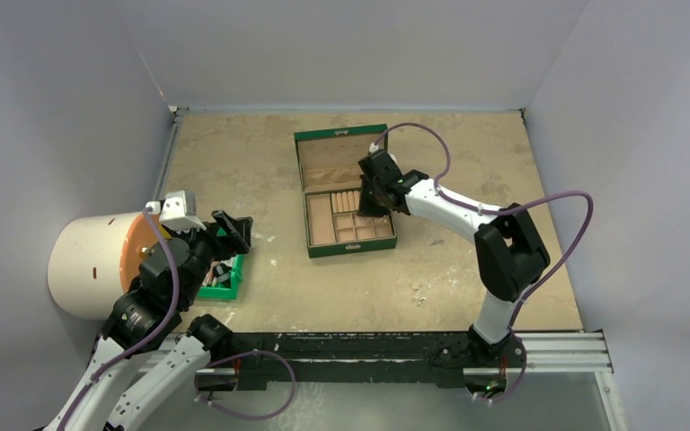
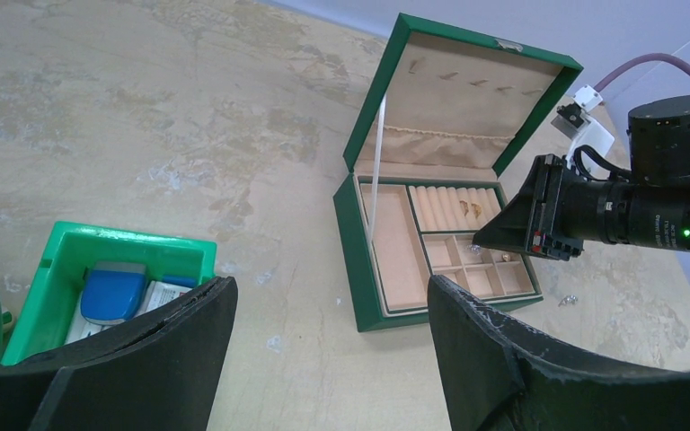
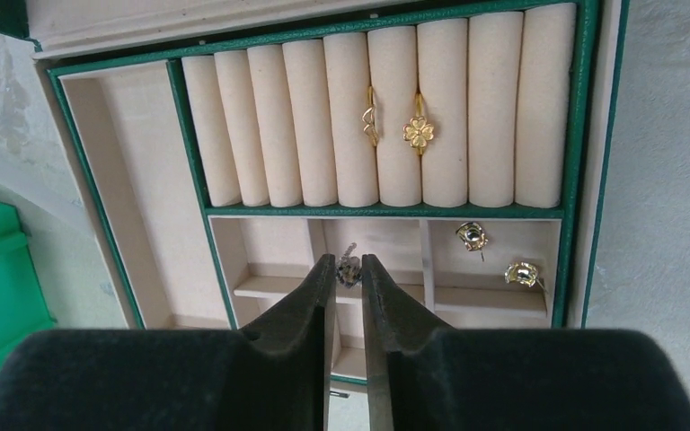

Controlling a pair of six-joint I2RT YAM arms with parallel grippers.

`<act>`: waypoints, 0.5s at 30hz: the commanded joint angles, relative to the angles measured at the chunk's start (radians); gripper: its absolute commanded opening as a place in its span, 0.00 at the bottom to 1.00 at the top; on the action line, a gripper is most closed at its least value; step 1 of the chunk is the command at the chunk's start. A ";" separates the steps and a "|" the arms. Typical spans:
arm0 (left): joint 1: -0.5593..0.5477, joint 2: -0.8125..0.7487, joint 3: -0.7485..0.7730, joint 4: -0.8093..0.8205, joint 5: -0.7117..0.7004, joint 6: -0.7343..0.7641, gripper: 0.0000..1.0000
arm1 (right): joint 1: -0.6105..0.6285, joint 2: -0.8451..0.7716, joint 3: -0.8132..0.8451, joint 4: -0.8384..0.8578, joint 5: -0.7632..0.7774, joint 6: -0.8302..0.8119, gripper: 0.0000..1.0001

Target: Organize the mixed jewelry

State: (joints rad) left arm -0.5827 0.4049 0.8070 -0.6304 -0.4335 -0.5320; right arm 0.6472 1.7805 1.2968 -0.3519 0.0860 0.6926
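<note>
Jewelry is going into the box [image 3: 377,213]. Two gold rings [image 3: 420,132] are sitting in the rolls [image 3: 494,108] ahead of the right claw [image 3: 349,260]. Two gold studs [image 3: 472,236] are lying in the compartment just to its right. A silver piece [image 3: 349,268] is showing right at its tips, over the middle compartment. That claw's fingers are standing nearly together with a slim gap. I cannot tell whether they are pinching the piece or it is lying loose beyond them. The left claw [image 2: 331,289] is hovering wide open and empty, with the bin [image 2: 40,287] below and to its left.

I am judging the main risk to be the piece's size. It could be clinging to one finger as the gap widens, then dropping onto a divider or into the neighbouring compartment.

The right wrist view is giving the rings, studs and silver piece, which the top view is reducing to nothing. The left wrist view is showing the raised lid [image 2: 467,99] and a silvery bit [image 2: 568,301] on the surface [image 2: 144,135], outside the box to the right claw's right. The right wrist view is missing both.
</note>
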 commanded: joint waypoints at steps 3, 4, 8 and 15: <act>0.008 -0.008 0.004 0.031 -0.021 -0.006 0.78 | 0.002 -0.018 0.045 0.002 0.019 0.011 0.22; 0.007 -0.008 0.004 0.031 -0.021 -0.008 0.78 | 0.002 -0.026 0.043 -0.001 0.022 0.011 0.23; 0.007 -0.005 0.004 0.031 -0.022 -0.006 0.78 | 0.002 -0.065 0.028 -0.019 0.037 0.016 0.27; 0.007 -0.001 0.004 0.031 -0.022 -0.006 0.78 | 0.001 -0.177 -0.012 -0.084 0.109 -0.004 0.31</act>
State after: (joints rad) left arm -0.5827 0.4042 0.8070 -0.6304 -0.4427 -0.5323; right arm 0.6472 1.7214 1.2942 -0.3904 0.1055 0.6968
